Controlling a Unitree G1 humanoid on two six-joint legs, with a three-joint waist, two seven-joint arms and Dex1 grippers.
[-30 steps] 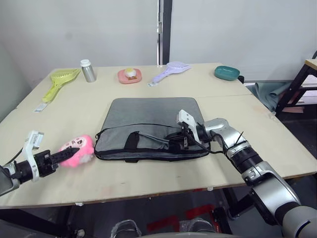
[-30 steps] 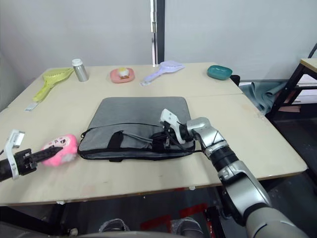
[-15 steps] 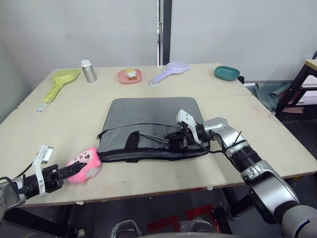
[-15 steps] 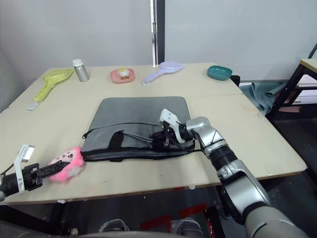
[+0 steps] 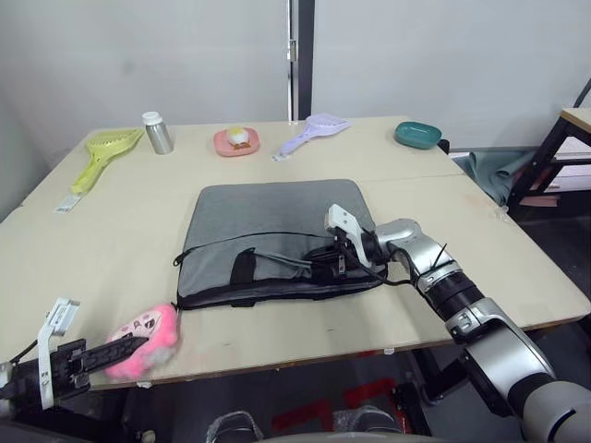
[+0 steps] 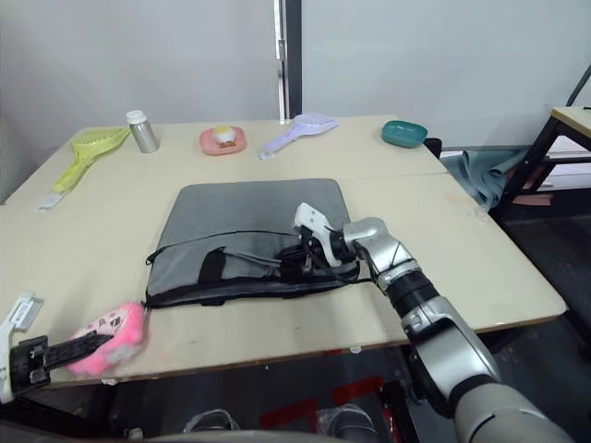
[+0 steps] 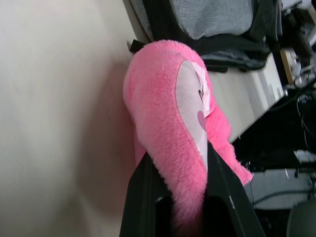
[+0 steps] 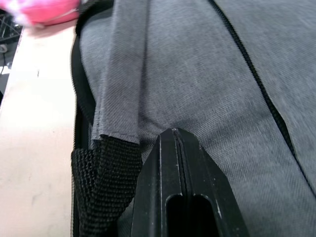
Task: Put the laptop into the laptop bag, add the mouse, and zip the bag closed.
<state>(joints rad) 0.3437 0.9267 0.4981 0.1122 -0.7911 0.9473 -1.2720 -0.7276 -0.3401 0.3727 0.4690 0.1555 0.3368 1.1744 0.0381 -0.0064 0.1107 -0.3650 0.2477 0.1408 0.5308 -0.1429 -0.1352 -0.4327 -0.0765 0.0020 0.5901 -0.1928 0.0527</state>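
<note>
**A:** So where's your stuff sitting right now?

**B:** Your big pale wooden table (image 5: 111,231) has the flat grey fabric laptop bag (image 5: 277,226) lying mid-table, black strap handles toward you. Your right gripper (image 5: 325,266) rests on the bag's near edge by the handles, its black fingers (image 8: 173,187) pressed together with nothing visibly between them.

**A:** And the left?

**B:** Your left gripper (image 5: 129,347) is at the table's near-left edge, close to the bag's near-left corner, fingers clamped on the round pink plush toy (image 5: 146,338).
</note>
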